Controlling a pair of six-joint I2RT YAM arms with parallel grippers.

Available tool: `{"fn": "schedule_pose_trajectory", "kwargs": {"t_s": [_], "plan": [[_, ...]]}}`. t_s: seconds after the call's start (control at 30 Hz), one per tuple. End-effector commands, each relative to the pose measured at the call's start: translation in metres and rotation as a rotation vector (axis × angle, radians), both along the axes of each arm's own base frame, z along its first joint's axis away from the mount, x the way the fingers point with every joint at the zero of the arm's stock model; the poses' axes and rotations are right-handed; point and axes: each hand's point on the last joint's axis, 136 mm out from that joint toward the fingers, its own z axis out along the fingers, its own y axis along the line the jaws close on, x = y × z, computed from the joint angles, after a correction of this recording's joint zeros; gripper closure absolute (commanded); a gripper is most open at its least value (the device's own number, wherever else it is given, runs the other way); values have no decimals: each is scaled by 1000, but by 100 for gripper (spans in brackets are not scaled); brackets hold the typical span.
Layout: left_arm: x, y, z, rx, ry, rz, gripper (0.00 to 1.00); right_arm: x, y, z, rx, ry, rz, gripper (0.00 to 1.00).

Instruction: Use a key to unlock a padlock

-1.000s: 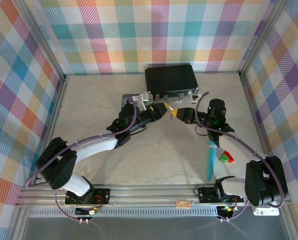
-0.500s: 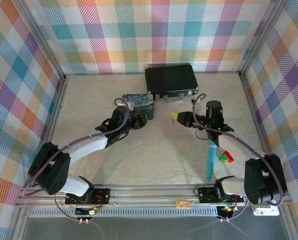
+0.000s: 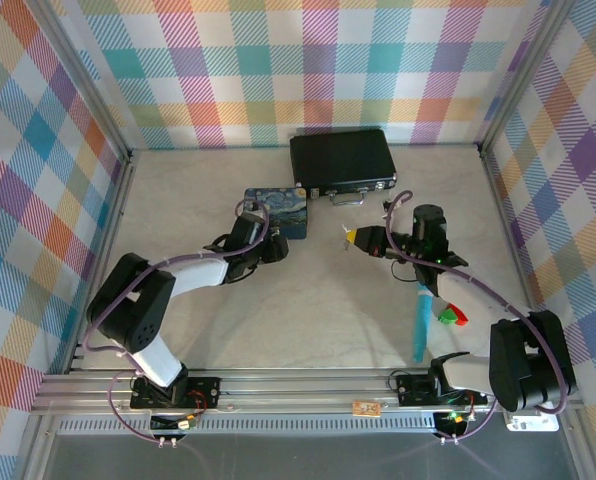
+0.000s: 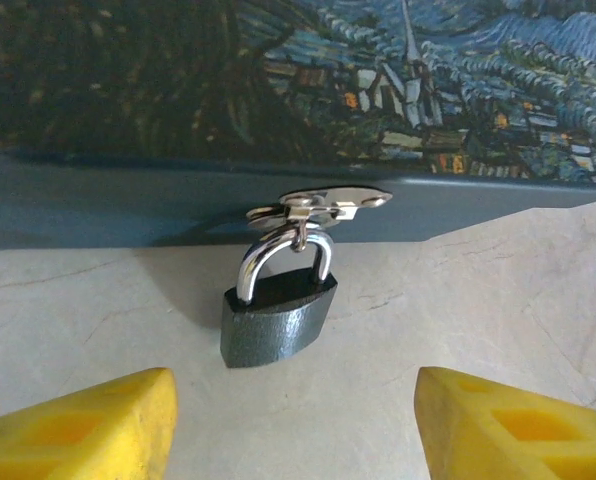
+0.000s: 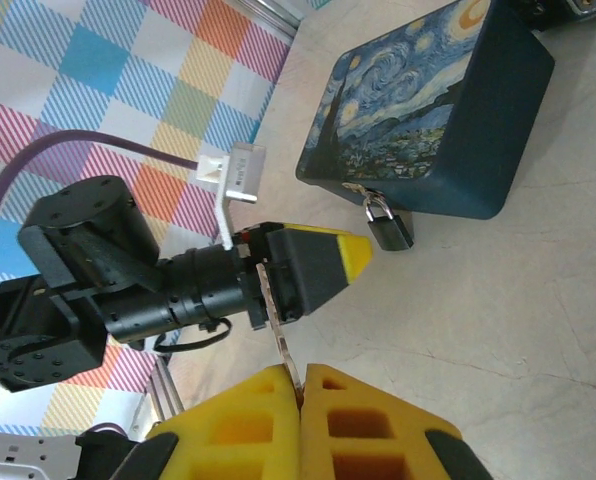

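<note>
Approach step: pinches thin silvery metal key [image 5: 281, 340] in right hand [image 5: 300, 375] near blue starry-night tin [image 5: 428, 110], spreads left hand [image 4: 293, 410] beside tin's hasp [image 4: 318, 205] bearing small dark boxy padlock [image 4: 278, 315]; next needs key aligned to keyhole.

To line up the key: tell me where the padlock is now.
Left wrist view: the padlock hangs from the hasp of the blue tin, centred just ahead of the open left gripper.
</note>
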Motion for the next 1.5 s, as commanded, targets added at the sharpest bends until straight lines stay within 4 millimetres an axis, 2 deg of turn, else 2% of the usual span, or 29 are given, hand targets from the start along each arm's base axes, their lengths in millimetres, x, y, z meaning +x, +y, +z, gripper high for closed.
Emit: {"fn": "schedule_pose_trajectory", "kwargs": {"t_s": [0.0,0.23,0.5,0.8,1.0,1.07,1.23,1.37,1.47], "plan": [[16,-8,6,-11,-50,-27,39,0,6,7,35,-23,33,100],[28,-5,-15,-1,-25,-19,48,0,6,8,34,-19,35,100],[31,5,-31,22,4,-10,49,1,9,11,51,-12,48,100],[37,9,-32,36,-15,-36,62,7,13,19,55,-15,66,100],[33,7,-38,40,12,-50,73,6,10,18,48,-18,53,100],[31,9,-39,37,19,-46,74,4,10,18,44,-18,52,100],[26,15,-38,31,51,3,88,3,6,13,-4,-13,35,100],[18,17,-39,-25,103,64,100,4,1,-2,-50,17,7,100],[11,7,-40,-147,154,93,100,6,-1,-14,-68,59,-7,100]]}}
